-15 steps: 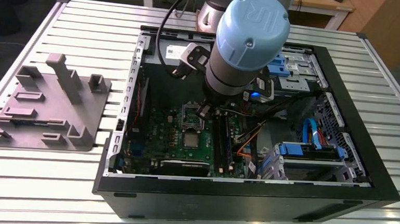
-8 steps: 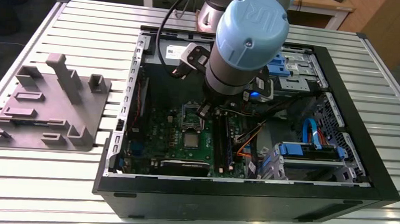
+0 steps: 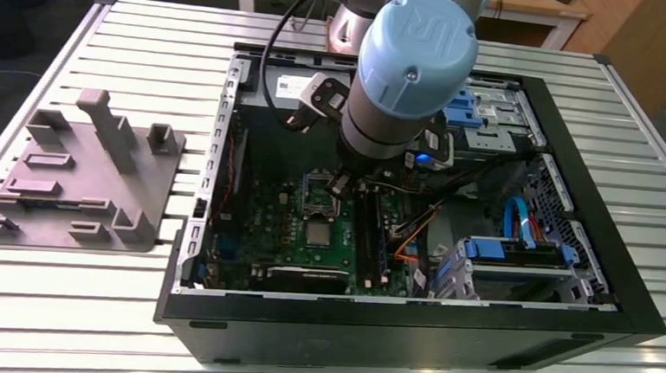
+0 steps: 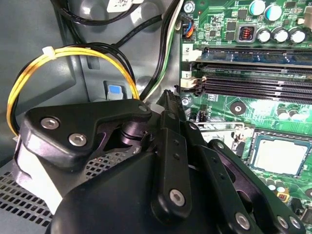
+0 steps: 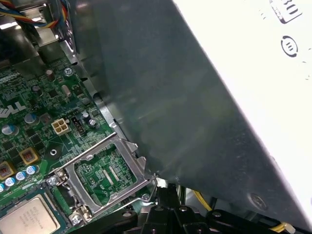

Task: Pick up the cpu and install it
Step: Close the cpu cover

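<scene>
Cpu (image 3: 317, 234) in socket, end effector (image 3: 339, 187) above

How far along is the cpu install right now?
The cpu already sits flat in its socket on the motherboard, with the retention frame swung open beside it. The gripper hovers over that frame, holding nothing visible. The frame is not yet closed.

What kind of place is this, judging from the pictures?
Probably a robotics lab or test workcell for computer assembly: an open computer case lies on a slatted metal table, a grey fixture plate beside it, and the robot arm reaches over the motherboard.
</scene>
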You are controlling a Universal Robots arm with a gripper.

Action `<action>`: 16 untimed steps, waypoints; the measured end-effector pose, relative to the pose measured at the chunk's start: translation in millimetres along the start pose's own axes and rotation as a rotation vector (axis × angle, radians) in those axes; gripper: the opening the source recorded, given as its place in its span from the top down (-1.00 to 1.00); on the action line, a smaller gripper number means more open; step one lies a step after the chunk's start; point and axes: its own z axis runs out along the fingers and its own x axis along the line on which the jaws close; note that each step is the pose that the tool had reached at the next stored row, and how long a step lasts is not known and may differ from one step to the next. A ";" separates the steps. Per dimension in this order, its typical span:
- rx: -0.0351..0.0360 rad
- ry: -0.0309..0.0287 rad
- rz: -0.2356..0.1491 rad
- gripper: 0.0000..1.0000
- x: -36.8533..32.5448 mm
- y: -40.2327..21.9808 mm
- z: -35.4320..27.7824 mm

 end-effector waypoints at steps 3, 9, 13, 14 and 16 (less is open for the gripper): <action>0.0078 0.0123 0.000 0.80 0.3 0.3 0.1; 0.0254 0.0404 0.000 0.80 0.7 0.9 0.2; 0.0269 0.0433 0.000 0.80 1.2 2.3 -0.3; 0.0275 0.0443 0.000 0.80 1.3 2.7 -0.3; 0.0286 0.0460 0.000 0.80 1.3 3.3 -1.0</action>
